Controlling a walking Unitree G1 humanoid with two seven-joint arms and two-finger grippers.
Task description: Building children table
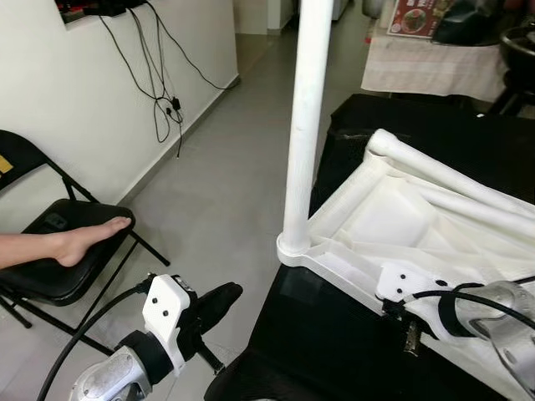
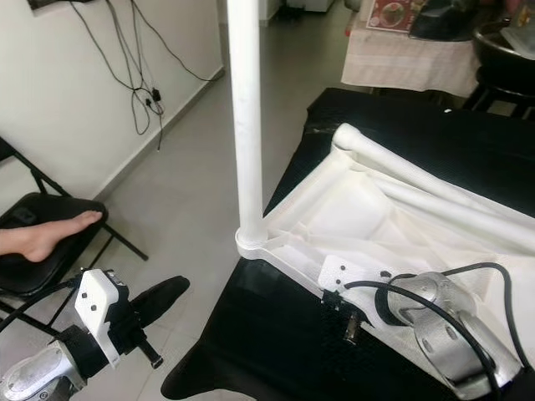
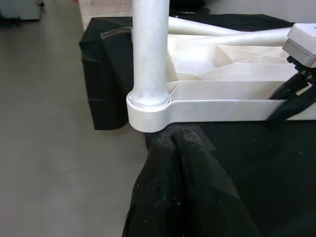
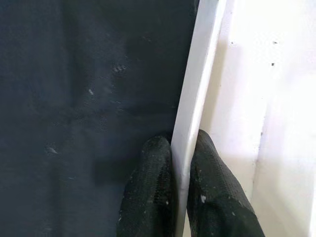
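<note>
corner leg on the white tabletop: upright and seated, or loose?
Upright. The white leg rises straight from the corner socket of the upside-down tabletop. Whether it is fully locked in, cannot tell. The right gripper pinches the tabletop's rim.

Three table legs (image 1: 306, 125), one tabletop (image 1: 376, 225)

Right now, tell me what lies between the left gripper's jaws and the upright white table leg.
Nothing: the left gripper, shut, points at the upright table leg's corner socket; the left wrist view shows the socket just beyond its fingers.
</note>
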